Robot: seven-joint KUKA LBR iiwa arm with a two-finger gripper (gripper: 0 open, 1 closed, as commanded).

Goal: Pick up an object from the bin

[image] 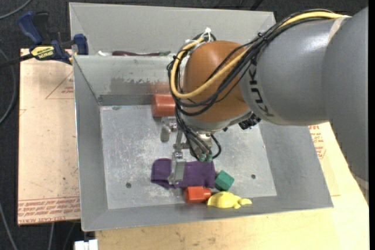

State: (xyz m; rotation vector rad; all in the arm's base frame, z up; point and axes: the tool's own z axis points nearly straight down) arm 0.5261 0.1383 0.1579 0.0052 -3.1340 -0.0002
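Observation:
My gripper (188, 163) hangs below the orange wrist cover, low over the front middle of the bin, and its fingers stand apart. The left fingertip (176, 174) is down on a purple, soft-looking thing (198, 174) that lies flat on the bin floor; the other finger ends a little higher, above the thing's back edge. Nothing is between the fingers. A small orange block (197, 194) touches the purple thing's front edge. A green cube (224, 180) sits at its right, and a yellow toy (226, 202) lies by the front wall.
An orange-red cylinder (164, 105) lies against the back wall, left of the arm. The arm and its cables cover the bin's right back part. Bare floor shows at the left and right front.

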